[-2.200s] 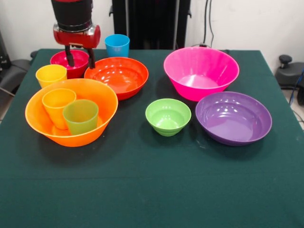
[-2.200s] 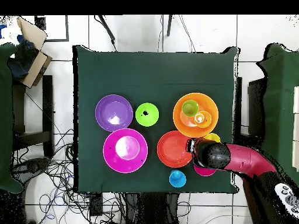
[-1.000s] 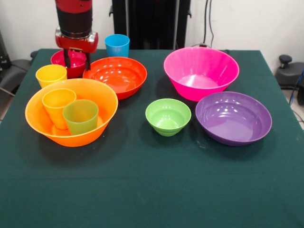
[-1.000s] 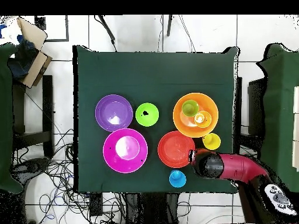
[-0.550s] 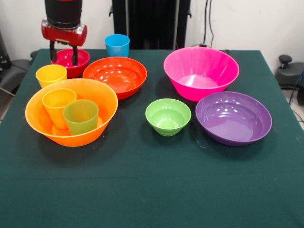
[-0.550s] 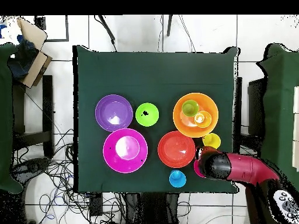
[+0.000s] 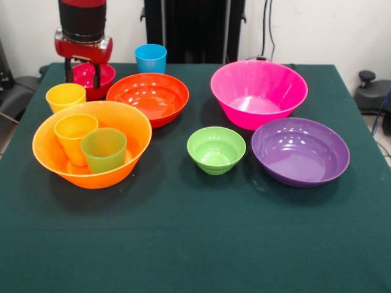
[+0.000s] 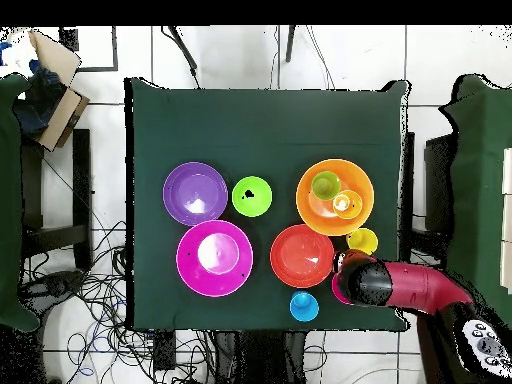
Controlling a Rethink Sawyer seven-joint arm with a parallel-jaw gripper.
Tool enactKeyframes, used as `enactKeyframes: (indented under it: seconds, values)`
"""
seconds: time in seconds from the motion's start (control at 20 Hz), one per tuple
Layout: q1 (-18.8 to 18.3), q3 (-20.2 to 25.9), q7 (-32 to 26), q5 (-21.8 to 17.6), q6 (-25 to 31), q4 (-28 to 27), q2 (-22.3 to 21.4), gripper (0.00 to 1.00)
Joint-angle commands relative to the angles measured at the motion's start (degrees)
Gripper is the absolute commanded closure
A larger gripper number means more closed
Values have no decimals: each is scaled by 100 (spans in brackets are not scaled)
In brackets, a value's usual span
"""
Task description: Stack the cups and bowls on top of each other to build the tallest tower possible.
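Observation:
My gripper (image 7: 82, 78) hangs open over the small crimson bowl (image 7: 101, 80) at the table's back left, its fingers down at the bowl's left part. In the overhead view the arm (image 8: 365, 283) covers nearly all of that bowl (image 8: 338, 291). The large orange bowl (image 7: 131, 125) holds an orange cup (image 7: 74, 135) and a green cup (image 7: 104, 148) side by side. A yellow cup (image 7: 65, 96) and a blue cup (image 7: 151, 58) stand on the cloth. The red-orange bowl (image 7: 148, 96), pink bowl (image 7: 258, 91), purple bowl (image 7: 299, 151) and light green bowl (image 7: 216, 149) each sit alone.
A dark green cloth (image 7: 195, 244) covers the table. The crimson bowl stands tight between the yellow cup (image 8: 362, 241), the red-orange bowl (image 8: 300, 256) and the table's edge. Cables and furniture surround the table in the overhead view.
My gripper has moved from beside the red-orange bowl, leftward in the front view, to over the crimson bowl, staying open. No cup or bowl has shifted.

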Motion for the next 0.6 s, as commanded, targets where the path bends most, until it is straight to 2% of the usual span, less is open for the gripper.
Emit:
enactKeyframes:
  seconds: [0.05,0.6]
  values:
    - [244,279,221,-352,-535,-336,463,0]
    - [159,313,42,-336,-563,-394,526,0]
